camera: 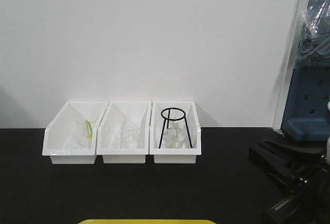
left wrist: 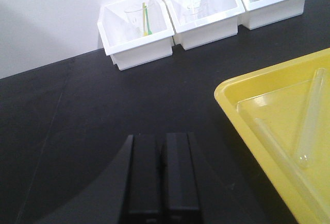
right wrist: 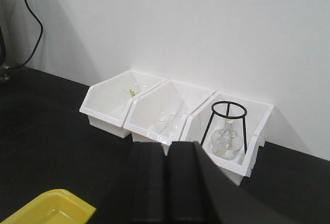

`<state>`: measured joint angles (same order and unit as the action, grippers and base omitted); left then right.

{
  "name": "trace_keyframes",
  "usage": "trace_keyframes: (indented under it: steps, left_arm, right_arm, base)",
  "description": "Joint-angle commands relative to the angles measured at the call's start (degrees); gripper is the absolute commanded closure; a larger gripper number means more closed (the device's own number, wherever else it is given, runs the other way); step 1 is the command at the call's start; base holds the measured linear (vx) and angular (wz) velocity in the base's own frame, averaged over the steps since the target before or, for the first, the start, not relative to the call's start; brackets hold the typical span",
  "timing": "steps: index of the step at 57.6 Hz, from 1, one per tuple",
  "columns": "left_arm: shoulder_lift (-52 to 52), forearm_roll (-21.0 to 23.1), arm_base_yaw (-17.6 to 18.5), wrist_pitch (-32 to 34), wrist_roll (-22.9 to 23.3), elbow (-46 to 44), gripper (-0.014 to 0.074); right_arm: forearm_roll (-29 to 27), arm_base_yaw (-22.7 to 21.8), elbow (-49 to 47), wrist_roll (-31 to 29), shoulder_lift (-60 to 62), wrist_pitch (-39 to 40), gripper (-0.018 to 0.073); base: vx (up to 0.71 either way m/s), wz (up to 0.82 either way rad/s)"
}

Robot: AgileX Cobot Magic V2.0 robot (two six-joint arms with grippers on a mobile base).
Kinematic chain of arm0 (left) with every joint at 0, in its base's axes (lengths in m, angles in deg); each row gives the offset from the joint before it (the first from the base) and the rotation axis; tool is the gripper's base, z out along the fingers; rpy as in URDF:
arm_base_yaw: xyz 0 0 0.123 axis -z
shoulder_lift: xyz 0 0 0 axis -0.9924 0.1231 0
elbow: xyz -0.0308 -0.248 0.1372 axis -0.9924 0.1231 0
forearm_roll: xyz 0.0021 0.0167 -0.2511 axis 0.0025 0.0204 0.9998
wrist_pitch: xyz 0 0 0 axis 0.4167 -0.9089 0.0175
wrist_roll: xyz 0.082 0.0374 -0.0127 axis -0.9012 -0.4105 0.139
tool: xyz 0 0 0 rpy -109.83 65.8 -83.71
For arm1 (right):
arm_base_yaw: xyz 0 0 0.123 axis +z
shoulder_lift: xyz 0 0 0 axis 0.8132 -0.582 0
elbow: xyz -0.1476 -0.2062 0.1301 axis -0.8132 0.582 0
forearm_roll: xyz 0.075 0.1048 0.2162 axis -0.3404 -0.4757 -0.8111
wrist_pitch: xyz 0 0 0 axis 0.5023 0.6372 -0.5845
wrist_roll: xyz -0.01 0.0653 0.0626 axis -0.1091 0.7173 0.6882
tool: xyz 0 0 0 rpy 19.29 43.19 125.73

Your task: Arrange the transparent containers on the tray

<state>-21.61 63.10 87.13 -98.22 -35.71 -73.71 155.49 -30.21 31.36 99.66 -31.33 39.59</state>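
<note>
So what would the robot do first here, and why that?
Probably the right gripper would open and reach toward the flask under the black ring stand in the nearest white bin. Both grippers look shut and hold nothing, the glass vessels sit in the bins, and the yellow tray so far holds only what look like clear tubes.

no legible text, no labels, brand marks or numbers on the white bins point(camera: 124, 152), yellow tray point(left wrist: 242, 92), glassware, or black tabletop point(camera: 51, 193)
</note>
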Motion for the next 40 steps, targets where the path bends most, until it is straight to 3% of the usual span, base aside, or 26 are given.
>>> trace_keyframes:
  steps: [1, 6, 9, 12, 18, 26, 31, 40]
  left_arm:
    - [-1.36, 0.19, 0.34, 4.40, 0.32, 2.11, 0.0603]
    - [-1.36, 0.19, 0.34, 4.40, 0.32, 2.11, 0.0603]
    - [-1.36, 0.19, 0.34, 4.40, 0.32, 2.11, 0.0603]
    - [-1.36, 0.19, 0.34, 4.40, 0.32, 2.11, 0.0603]
    - [-1.36, 0.19, 0.34, 4.40, 0.32, 2.11, 0.0603]
    - [-1.36, 0.19, 0.34, 4.40, 0.32, 2.11, 0.0603]
    - [-1.36, 0.19, 0.34, 4.40, 0.32, 2.11, 0.0603]
    - [-1.36, 0.19, 0.34, 4.40, 0.32, 2.11, 0.0603]
  right_arm:
    - [-0.53, -0.23, -1.81, -0.06, 0.24, 1.80, 0.0572]
    - [-8.06, -0.23, -1.81, -2.44, -0.87, 1.62, 0.0572]
    - [-17.98, -0.23, -1.81, -8.76, -1.55, -0.20, 0.0572]
    - [-28.60, -0.23, -1.81, -16.62, -2.28, -1.77, 0.0572]
    - [-51.65, -0.23, -1.81, -39.58, -3.50, -3.75, 0.0572]
    - [-72.35, -0.30, -0.89, -63.50, -2.60, -5.13, 0.0572]
    - [-77.03, -1.37, 2.82, -70.69, 0.56, -4.12, 0.0572]
    - [-75.38, -9.53, 14.69, -67.38, 10.28, -2.69, 0.0572]
  base:
    - [0.00, 0.00]
    - [0.00, 0.00]
    - [0.00, 0.00]
    - [0.00, 0.00]
    - [0.00, 0.00]
    - [0.00, 0.00]
    - [0.00, 0.00]
    - [0.00, 0.00]
